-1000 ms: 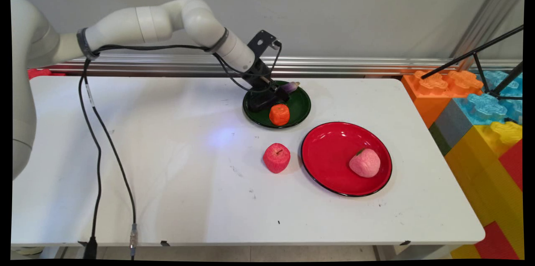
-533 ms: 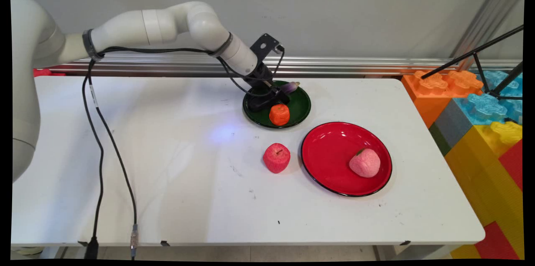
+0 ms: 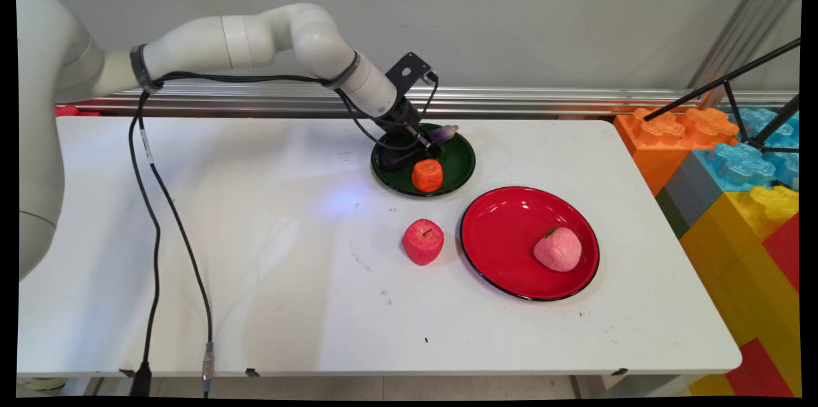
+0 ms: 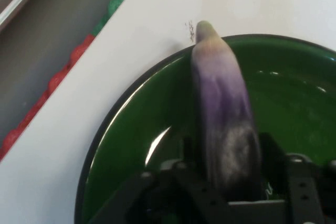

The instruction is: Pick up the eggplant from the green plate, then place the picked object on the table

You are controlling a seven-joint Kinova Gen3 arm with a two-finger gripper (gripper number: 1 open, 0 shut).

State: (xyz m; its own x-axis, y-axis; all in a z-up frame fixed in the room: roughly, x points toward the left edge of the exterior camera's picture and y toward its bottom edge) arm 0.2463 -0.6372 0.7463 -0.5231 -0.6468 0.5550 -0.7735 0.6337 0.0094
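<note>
White table against a grey wall, toy blocks right of it. The gripper pinches an eggplant over the green plate, an orange just beside. Nearer: apple, red plate with peach.

1. Eggplant: purple, fading to pale at its tip.
2. Dish: dark green.
3. Orange: orange.
4. Plate: red, black-rimmed.
5. Apple: red.
6. Peach: pink.
7. Tabletop: white.

Arm angled down-right; gripper low, fingers clamped.
</note>
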